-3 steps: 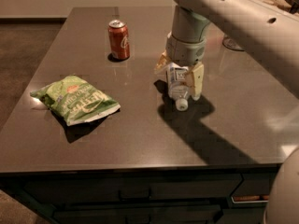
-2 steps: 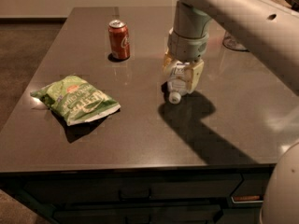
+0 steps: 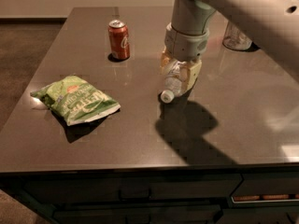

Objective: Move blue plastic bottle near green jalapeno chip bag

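Dark table (image 3: 243, 125): green chip bag (image 3: 77, 100), red can (image 3: 119, 40); gripper (image 3: 179, 76) mid-table around blue bottle (image 3: 172, 87).

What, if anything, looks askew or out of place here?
Only the blue plastic bottle: it hangs tilted, cap down, clamped in the gripper right of centre. The green jalapeno chip bag lies crumpled; the red soda can stands upright. Nothing spilled.

One dark table (image 3: 140, 139) is carrying one green jalapeno chip bag (image 3: 74, 100), one red soda can (image 3: 119, 39), one blue plastic bottle (image 3: 172, 84) and one clear container (image 3: 236, 35) at the far right. One gripper (image 3: 179, 76) is hanging over the table's middle, its two fingers (image 3: 193, 73) clasping that single bottle.
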Robot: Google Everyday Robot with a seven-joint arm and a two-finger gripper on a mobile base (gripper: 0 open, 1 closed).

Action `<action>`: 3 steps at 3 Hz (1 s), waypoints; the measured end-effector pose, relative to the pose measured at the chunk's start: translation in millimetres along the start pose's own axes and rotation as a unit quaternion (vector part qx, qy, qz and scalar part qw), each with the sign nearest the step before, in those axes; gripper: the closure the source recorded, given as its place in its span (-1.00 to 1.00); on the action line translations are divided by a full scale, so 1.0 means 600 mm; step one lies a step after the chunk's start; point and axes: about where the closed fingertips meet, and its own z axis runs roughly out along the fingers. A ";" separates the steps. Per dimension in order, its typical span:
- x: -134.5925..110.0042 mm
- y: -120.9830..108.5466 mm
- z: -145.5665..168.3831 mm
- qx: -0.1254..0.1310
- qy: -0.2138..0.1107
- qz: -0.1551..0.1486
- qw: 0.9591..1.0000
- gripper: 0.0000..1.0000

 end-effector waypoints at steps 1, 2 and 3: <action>-0.072 0.016 -0.011 0.005 -0.029 -0.014 0.999 1.00; -0.143 0.029 -0.004 0.001 -0.051 -0.037 0.998 1.00; -0.206 0.026 0.014 -0.007 -0.071 -0.058 0.996 1.00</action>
